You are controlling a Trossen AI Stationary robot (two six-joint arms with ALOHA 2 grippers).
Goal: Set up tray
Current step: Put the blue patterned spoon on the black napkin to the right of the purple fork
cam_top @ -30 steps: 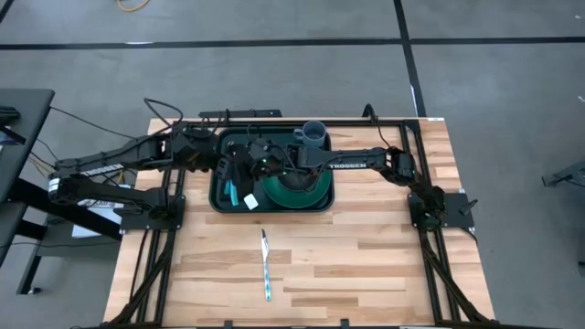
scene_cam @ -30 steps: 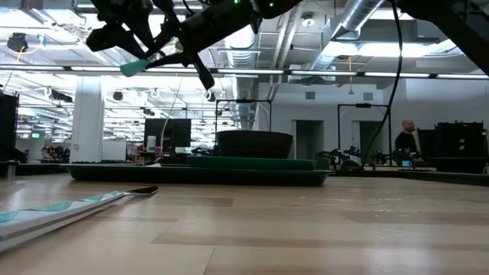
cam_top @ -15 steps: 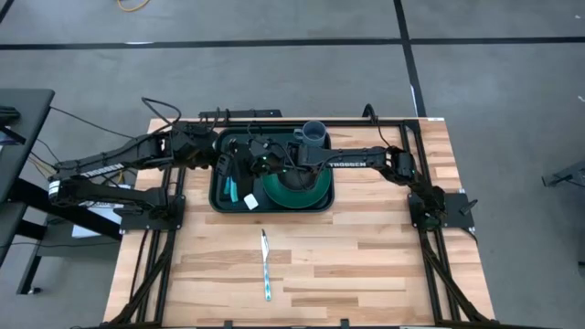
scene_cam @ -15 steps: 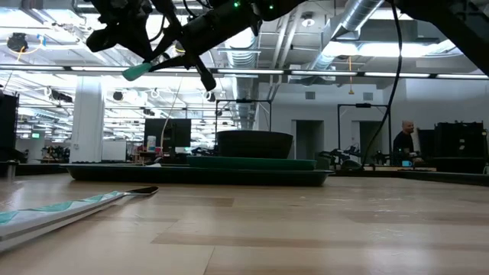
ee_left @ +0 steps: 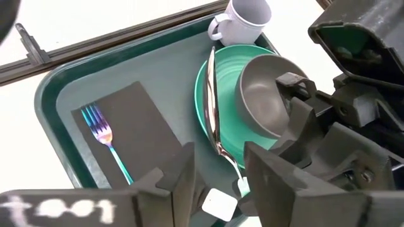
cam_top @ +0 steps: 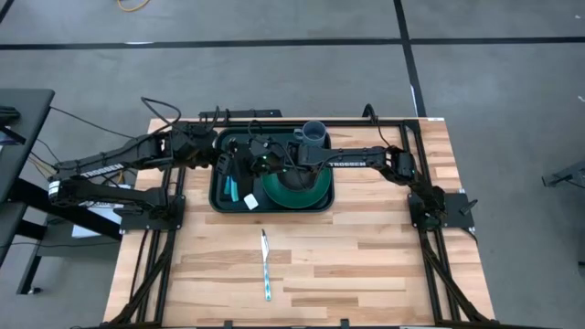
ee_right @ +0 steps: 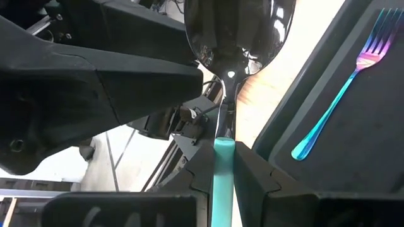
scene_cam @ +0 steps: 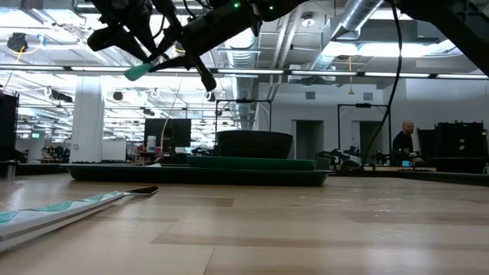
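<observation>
Right wrist view: my right pincer [ee_right: 222, 165] clamps the spoon [ee_right: 235, 38].
Left pincer [ee_left: 218, 176]: parted, empty.
Advice: lower the spoon flat beside the fork [ee_left: 107, 148] in the tray [ee_left: 50, 94].

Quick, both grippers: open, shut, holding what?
Left gripper: open, empty, above the dark green plastic tray.
Right gripper: shut on the teal-handled metal spoon.

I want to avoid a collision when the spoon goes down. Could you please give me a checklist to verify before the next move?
1. Spoon held in right pincer: ok.
2. Left pincer open and holding nothing: ok.
3. Napkin lies flat in tray, fork on it, bare room beside the fork: ok.
4. Clearance between the two pincers above the tray: not ok, they are very close.
5. Knife in the tray: not ok, it lies on the table.
</observation>
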